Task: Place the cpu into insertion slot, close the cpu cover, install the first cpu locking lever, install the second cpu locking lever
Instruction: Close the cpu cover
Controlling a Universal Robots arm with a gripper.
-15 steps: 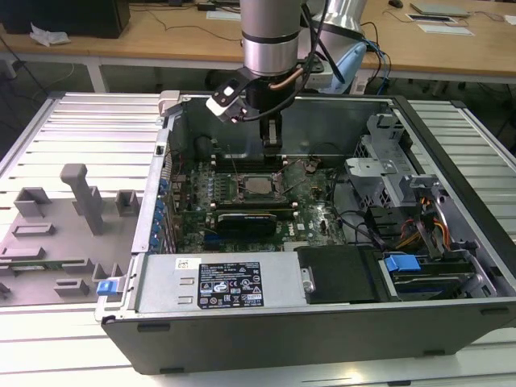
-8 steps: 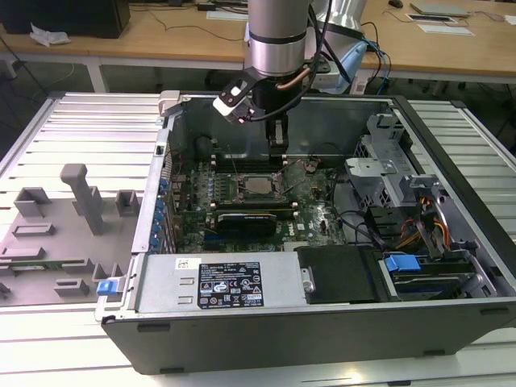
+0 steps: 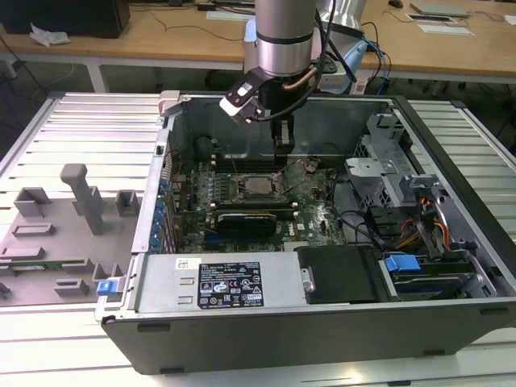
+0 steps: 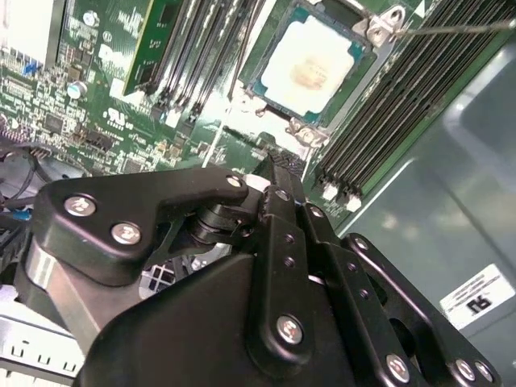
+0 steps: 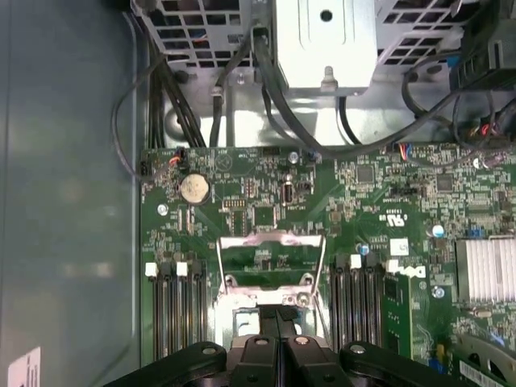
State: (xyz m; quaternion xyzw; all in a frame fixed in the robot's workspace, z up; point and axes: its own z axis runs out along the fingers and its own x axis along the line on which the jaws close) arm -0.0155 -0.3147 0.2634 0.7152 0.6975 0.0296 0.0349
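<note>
Far to the exterior view's left of the slot [image 3: 240, 190], a grey tray [image 3: 48, 242] of holders is lying outside the case [image 3: 161, 339], playing no part in this step. The slot is sitting mid-board, and the cpu [image 4: 310, 68] is lying flat inside it, pale top up and square to the rim (so seating looks done, as far as I can judge). Just beyond the slot's edge, on the exterior view's right side, the cover [image 5: 272, 240] is lying hinged back with green board showing through its window. It is leaving the cpu bare, which is why the whole chip is showing in the second wrist view. A thin lever [image 4: 451, 29] is sticking out from 1 slot corner, apparently unlatched so the cover can swing. The gripper [image 5: 278, 316] is hanging over the join of slot and cover, its 2 fingers pressed together with nothing between them. Whether it is touching the frame I cannot tell, though a closed tip probably suits nudging better than pinching. To the exterior view's right of the slot, a drive cage [image 3: 387, 173] is standing well apart, leaving the arm room.
</note>
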